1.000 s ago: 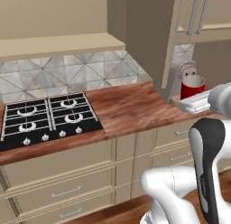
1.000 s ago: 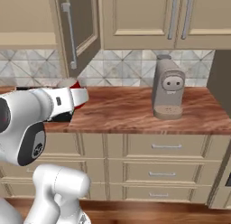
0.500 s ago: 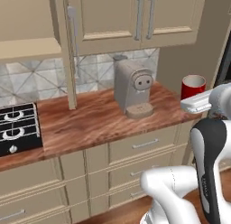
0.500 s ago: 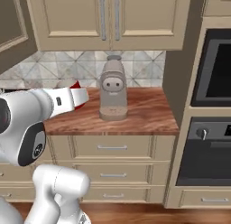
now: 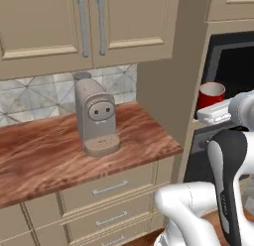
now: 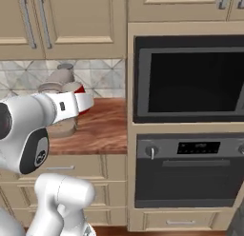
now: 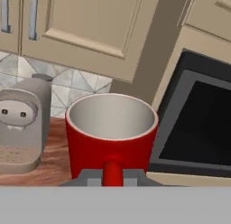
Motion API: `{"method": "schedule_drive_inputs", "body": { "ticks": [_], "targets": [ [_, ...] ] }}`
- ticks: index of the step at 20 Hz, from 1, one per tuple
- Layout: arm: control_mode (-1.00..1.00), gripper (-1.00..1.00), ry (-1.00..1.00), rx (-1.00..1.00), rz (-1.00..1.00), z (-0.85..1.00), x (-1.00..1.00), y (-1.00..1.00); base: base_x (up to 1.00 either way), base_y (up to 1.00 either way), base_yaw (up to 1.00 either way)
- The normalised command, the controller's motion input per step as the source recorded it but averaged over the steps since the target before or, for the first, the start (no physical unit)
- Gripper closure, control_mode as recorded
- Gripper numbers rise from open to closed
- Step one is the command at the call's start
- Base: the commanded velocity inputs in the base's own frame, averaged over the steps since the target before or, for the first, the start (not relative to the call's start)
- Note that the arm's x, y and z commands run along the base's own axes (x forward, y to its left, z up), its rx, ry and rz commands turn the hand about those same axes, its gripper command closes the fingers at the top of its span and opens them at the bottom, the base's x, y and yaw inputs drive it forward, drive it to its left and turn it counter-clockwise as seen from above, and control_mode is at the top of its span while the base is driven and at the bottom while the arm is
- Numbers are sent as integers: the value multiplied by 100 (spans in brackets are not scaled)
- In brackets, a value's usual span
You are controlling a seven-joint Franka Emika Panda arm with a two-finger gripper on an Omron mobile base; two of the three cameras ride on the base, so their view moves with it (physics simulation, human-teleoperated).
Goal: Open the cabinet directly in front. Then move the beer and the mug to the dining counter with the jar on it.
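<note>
The red mug (image 7: 111,133) with a pale inside hangs in the air in front of the hand camera, upright. Its handle sits between the fingertips of my gripper (image 7: 113,175), which is shut on it. From the left base view the mug (image 5: 212,94) rides above my gripper (image 5: 209,110) at the right, in front of the dark microwave. In the right base view a bit of the mug (image 6: 80,90) peeks out behind my gripper (image 6: 82,103). The opened cabinet, the beer, the dining counter and the jar are out of view.
A grey coffee machine (image 5: 96,118) stands on the wood worktop (image 5: 49,155) over beige drawers (image 5: 109,188). Above it is a shut two-door wall cabinet (image 5: 119,22). To the right, a tall beige unit holds a black built-in microwave (image 6: 190,78) with an oven (image 6: 195,168) below.
The whole picture has swung right as the base moved: the hob and the open cabinet door left the views and the microwave and oven came in. The mug stays in my shut gripper.
</note>
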Motion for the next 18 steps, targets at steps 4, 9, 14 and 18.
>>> {"method": "schedule_drive_inputs", "body": {
  "ticks": [4,9,14,18],
  "targets": [
    [100,100,0,0,0,0,0,0,2,-100,-8],
    [100,100,0,0,0,0,0,0,0,-100,-3],
    [100,100,0,0,0,0,0,0,-6,-100,18],
    [100,100,0,0,0,0,0,0,-36,-100,42]
  ]
}}
